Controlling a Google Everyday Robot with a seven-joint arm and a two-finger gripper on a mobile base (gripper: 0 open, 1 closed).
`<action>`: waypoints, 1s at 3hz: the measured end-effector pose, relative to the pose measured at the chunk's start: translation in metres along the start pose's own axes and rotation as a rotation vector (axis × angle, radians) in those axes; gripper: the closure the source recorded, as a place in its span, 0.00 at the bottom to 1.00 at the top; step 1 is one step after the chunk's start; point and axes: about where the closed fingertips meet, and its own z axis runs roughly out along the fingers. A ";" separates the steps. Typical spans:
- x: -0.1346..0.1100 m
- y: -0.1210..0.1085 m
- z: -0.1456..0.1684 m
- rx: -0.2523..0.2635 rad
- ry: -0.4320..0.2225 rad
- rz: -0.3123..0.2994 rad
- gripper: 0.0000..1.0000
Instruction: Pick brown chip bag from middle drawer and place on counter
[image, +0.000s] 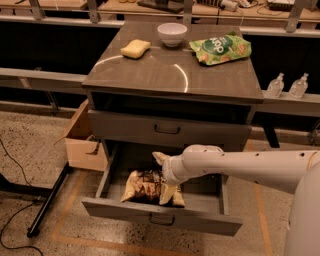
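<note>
The brown chip bag (145, 186) lies flat in the open middle drawer (160, 218), towards its left half. My gripper (163, 175) reaches in from the right on a white arm and sits over the bag's right end. Its tan fingers (159, 158) are spread, one behind the bag and one near its front edge. The bag rests on the drawer floor. The counter (160, 72) is the glossy top of the cabinet, above.
On the counter lie a yellow sponge (135, 48), a white bowl (172, 34) and a green chip bag (220, 48). The upper drawer (167, 129) is closed. A cardboard box (82, 140) stands left of the cabinet. Two bottles (287, 85) stand on a right ledge.
</note>
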 end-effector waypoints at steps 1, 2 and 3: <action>0.010 -0.005 0.012 0.020 0.025 -0.008 0.00; 0.026 -0.013 0.022 0.039 0.071 -0.002 0.00; 0.044 -0.018 0.036 0.026 0.096 0.005 0.00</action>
